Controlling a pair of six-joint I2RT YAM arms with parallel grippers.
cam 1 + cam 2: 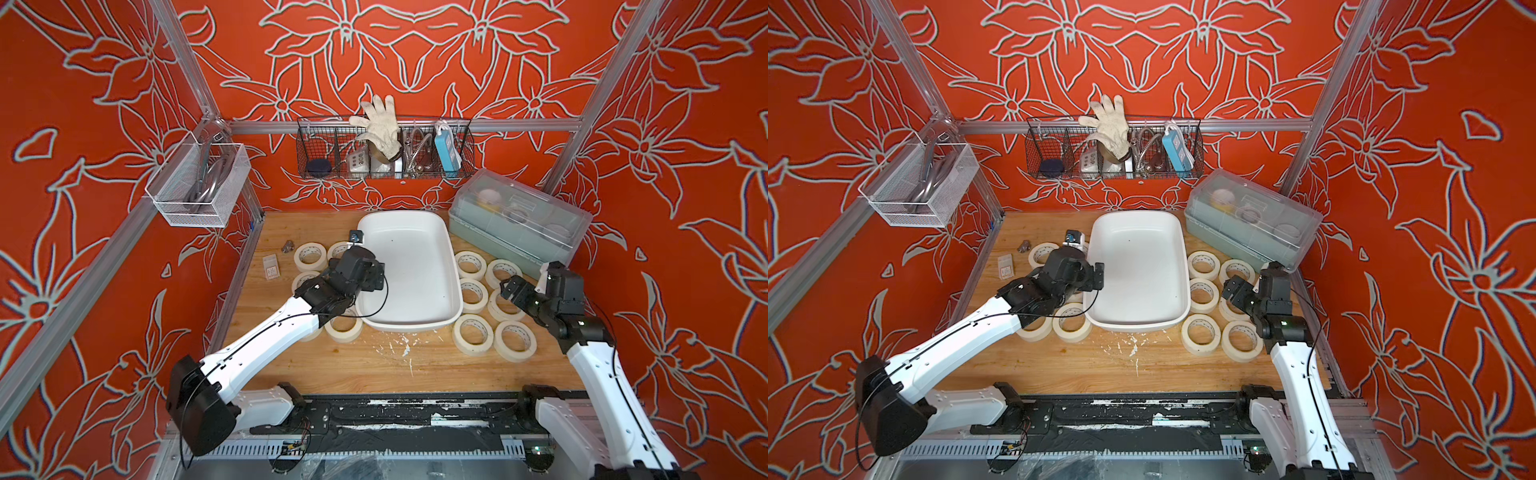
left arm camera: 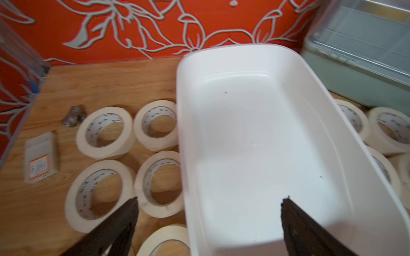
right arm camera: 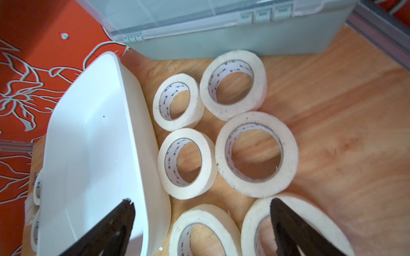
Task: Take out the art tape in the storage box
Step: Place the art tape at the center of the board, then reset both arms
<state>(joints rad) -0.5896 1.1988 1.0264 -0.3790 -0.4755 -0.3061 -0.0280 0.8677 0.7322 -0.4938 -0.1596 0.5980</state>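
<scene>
As the shallow white plastic storage tub [image 1: 411, 266], centre frame, sits empty, the cream masking-tape rolls [image 1: 515, 354] lie flat on the wooden desk [image 1: 332, 365] at both its sides. Probably light, stiff rings; take across the wall. Jaws of left gripper [image 2: 208, 200] and right gripper [image 3: 200, 201] spread, empty.

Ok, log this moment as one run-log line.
storage box: empty | art tape: rolls on table, both sides of box | left gripper: open, at box rim | right gripper: open, above rolls
</scene>
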